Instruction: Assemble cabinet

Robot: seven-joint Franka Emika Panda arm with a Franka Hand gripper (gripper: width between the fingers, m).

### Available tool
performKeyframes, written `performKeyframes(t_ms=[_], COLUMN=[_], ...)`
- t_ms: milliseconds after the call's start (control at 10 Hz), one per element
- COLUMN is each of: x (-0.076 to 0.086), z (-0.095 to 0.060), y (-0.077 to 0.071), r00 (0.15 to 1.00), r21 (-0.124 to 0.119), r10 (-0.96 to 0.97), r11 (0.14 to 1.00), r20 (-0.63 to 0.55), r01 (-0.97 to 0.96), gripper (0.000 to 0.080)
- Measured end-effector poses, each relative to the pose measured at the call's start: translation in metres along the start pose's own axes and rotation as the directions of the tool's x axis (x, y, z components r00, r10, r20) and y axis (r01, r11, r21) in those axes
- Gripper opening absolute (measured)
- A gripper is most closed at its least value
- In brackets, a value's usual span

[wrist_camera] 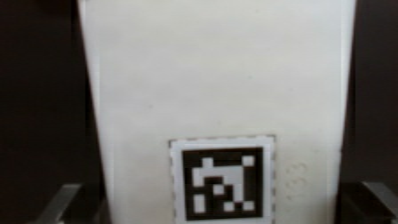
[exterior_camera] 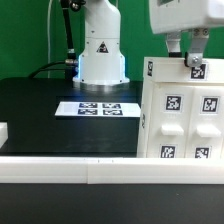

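— Black table top (exterior_camera: 40, 110) is seen under everything, with a green backdrop far behind and a long white rail (exterior_camera: 70, 168) edging the near side. What is laid out on it?

— The marker board (exterior_camera: 97, 107) is fixed flat near the middle, just in front of the white robot base (exterior_camera: 101, 50). A small white part (exterior_camera: 4, 131) is cut off at the exterior view's left edge; which part it is cannot be told.

— And the cabinet?

— The cabinet box (exterior_camera: 180, 115) is stood upright at the exterior view's right, near the rail, its tagged face turned toward the camera. It appears to be set upright so that its top can be reached from above.

— Where is the gripper placed?

— The gripper (exterior_camera: 187, 53) is held directly over the box's top, fingers pointed down. A tag on the box's wide top part is seen at the fingertips, just below the top edge. In the wrist view a tall white panel with one square tag (wrist_camera: 222, 180) fills the picture, and the dark fingertips (wrist_camera: 64, 203) are seen on either side of it.

— Is it clamped?

— The fingers are set roughly as wide as that panel, straddling it, but whether it is actually pinched cannot be told; contact is hidden at the picture's edge.

— What is judged to be under way?

— A part is probably being held, or seated, at the box's top.
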State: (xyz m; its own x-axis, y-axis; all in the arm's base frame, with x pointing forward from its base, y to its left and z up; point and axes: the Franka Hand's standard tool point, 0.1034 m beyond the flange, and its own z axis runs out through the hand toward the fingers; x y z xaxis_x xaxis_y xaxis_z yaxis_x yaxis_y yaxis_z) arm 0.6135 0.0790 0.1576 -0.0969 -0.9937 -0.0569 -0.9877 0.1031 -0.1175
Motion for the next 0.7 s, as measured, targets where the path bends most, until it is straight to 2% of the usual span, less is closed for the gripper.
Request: performKeyframes(t_ms=[200,700], x=[-0.0023,-0.0048], z=[-0.0002,-0.0013], y=[0.0002,-0.0021], r00=[0.966,0.927], r21=[0.000,-0.007], r10=[0.258,0.370], r11=[0.966,0.929], r20=[0.012,0.065], r01=[-0.258,-0.371], gripper=[0.0560,0.0560])
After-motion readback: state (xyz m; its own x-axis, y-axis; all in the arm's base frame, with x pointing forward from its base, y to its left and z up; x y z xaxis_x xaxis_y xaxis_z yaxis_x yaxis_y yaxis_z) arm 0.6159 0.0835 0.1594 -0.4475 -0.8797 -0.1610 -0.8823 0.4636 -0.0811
